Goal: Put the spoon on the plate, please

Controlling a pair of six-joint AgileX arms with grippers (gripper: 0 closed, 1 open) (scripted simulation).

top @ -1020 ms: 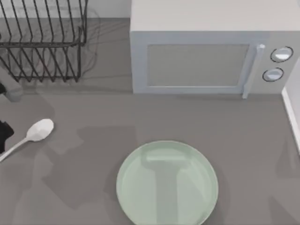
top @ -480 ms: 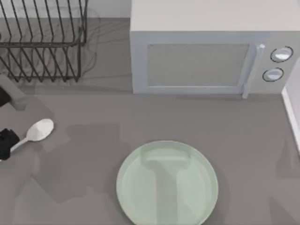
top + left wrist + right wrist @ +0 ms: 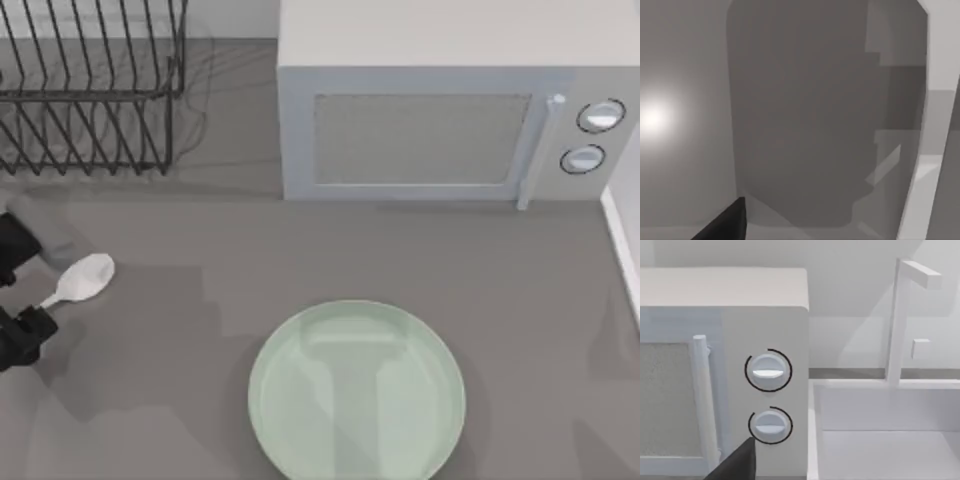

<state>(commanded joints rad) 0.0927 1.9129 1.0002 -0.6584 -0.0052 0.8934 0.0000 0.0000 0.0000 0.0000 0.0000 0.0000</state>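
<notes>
Overhead view; two wrist views

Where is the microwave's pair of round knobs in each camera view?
Top view: knobs at the far right, right of the door handle.
Right wrist view: knobs mid-picture, stacked, beside the door handle.
Left wrist view: grey shadowed surfaces, no match I can tell.
Shared landmark: the door handle.

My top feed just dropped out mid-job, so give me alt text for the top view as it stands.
The left pincer straddles the handle of the white spoon at the table's left edge, its fingers on either side of it. The mint-green plate lies bare at bottom centre, apart from the spoon. A microwave and a wire dish rack stand along the back.
</notes>
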